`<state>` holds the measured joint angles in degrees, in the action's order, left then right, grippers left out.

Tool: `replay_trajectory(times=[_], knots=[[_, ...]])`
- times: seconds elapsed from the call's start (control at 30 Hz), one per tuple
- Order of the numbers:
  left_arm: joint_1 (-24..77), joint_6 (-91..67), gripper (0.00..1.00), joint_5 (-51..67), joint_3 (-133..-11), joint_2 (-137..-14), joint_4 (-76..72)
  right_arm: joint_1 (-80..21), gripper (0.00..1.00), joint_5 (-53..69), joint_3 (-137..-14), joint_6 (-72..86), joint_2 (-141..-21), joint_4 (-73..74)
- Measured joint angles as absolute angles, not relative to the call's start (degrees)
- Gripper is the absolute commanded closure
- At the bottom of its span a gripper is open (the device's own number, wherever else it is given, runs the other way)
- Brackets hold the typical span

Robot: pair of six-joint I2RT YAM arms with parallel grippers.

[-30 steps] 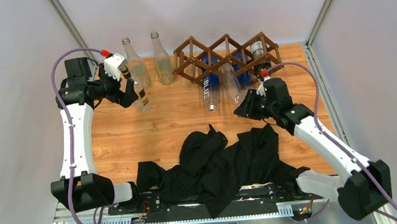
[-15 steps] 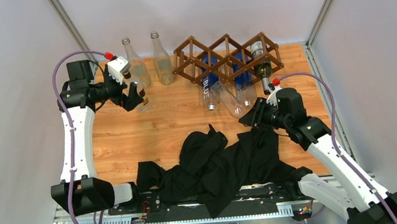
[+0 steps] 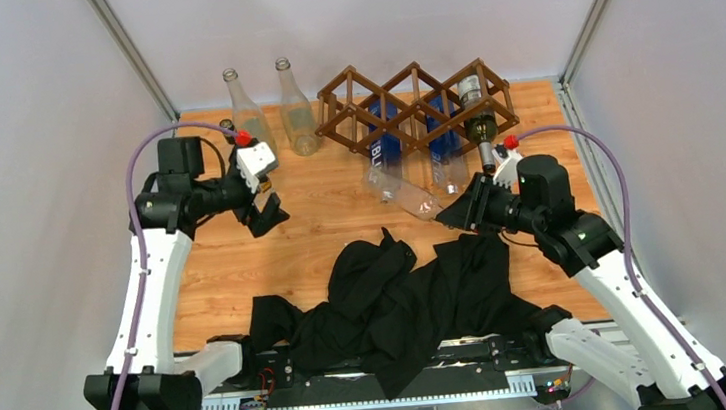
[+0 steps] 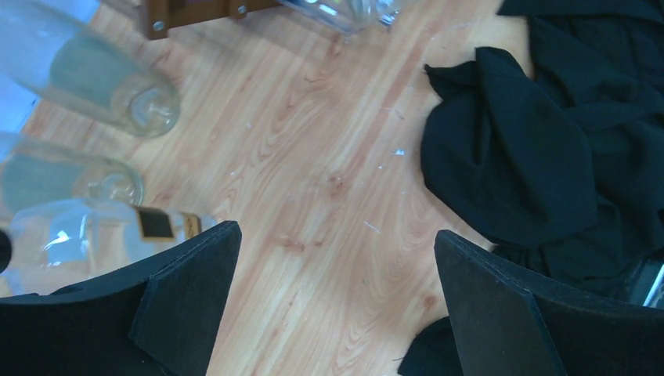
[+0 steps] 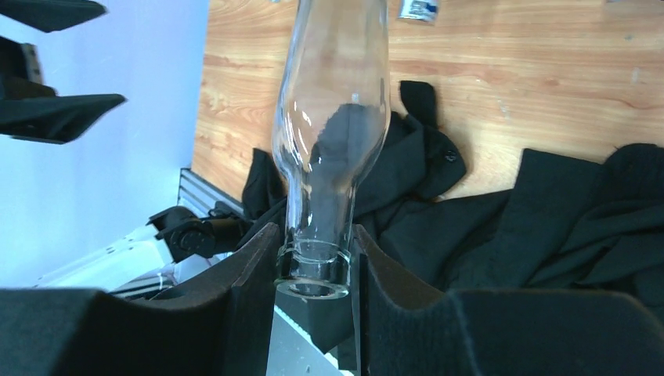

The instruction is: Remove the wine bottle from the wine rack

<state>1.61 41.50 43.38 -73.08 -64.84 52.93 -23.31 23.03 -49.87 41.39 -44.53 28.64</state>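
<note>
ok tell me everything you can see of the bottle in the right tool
The bottle is clear, empty-looking glass with a long neck and a ringed lip, no label visible. The right tool is shut on its neck at the lip. It slants over the table, base toward the rack, mouth toward the cloth.

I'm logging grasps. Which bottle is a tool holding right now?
The clear unlabelled bottle slanting in front of the wine rack: the right tool clamps its neck, while the open left tool holds nothing.
</note>
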Motion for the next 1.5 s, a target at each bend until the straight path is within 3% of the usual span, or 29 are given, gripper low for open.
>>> replay_trajectory(times=[0.27,0.63,1.1,1.27,1.5], knots=[[10.3,47.3,0.00,42.9,-66.6,-56.6,53.3,-31.6,1.00,24.4,-53.9,40.2,-50.5,27.8],[20.6,48.3,0.00,41.5,-56.0,-51.2,53.4,-46.9,1.00,20.8,-60.8,38.9,-67.4,25.6],[26.0,24.8,0.00,44.6,-56.9,-52.4,41.3,-48.6,1.00,17.7,-76.0,35.8,-75.9,28.8],[28.6,15.0,0.05,43.6,-57.1,-54.4,32.3,-48.6,1.00,17.5,-79.2,35.1,-76.0,28.8],[29.9,11.3,0.08,43.0,-57.2,-56.5,25.5,-49.2,1.00,17.3,-80.3,34.8,-76.3,29.6]])
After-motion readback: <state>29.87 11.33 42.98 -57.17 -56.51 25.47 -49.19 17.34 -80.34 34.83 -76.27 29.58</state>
